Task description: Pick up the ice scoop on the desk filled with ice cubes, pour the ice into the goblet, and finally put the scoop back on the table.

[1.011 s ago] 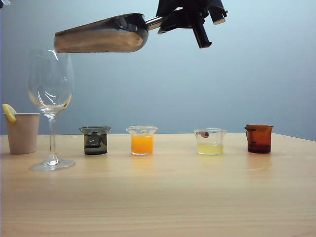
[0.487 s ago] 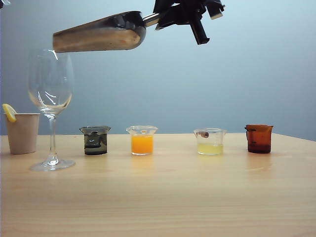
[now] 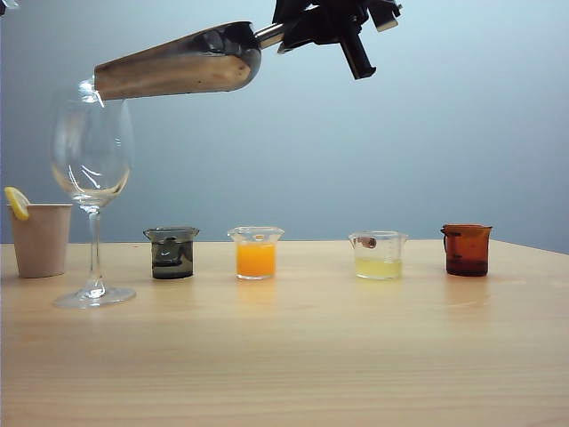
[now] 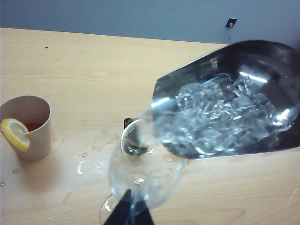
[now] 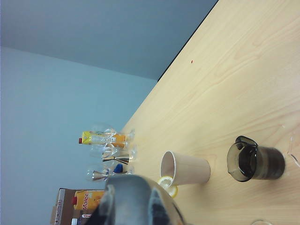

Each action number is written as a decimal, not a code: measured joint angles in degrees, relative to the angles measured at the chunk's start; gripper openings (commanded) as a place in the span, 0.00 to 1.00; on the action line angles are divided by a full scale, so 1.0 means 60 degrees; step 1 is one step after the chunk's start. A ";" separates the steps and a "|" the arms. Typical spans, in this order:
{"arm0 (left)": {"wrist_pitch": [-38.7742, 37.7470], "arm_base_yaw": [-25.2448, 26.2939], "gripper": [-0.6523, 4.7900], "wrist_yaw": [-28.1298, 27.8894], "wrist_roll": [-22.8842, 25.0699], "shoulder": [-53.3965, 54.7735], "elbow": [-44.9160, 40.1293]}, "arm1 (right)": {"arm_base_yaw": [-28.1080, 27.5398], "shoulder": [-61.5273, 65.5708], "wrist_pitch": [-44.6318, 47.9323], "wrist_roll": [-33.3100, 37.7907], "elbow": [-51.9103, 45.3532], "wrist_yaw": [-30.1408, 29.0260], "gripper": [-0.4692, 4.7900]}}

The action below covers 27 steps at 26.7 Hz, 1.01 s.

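while the right gripper clamps the ice scoop handle, the left gripper's state stays unclear, mostly cropped.

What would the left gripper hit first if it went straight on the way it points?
Probably the goblet: the left gripper points straight at its bowl, though depth is unclear.

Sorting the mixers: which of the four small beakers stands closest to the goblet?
The dark smoky-grey beaker, leftmost of the four, stands next to the goblet; the orange, pale yellow and amber ones sit progressively farther right.
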 measured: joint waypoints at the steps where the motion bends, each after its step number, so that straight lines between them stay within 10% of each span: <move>1: 0.0000 0.0000 0.11 0.0000 0.0004 0.0000 0.0000 | -0.0004 0.0000 0.0000 -0.0007 0.0000 0.0007 0.08; 27: 0.0000 0.0000 0.11 0.0000 0.0004 0.0000 0.0000 | -0.0211 -0.0004 0.0000 -0.0040 0.0000 -0.0251 0.08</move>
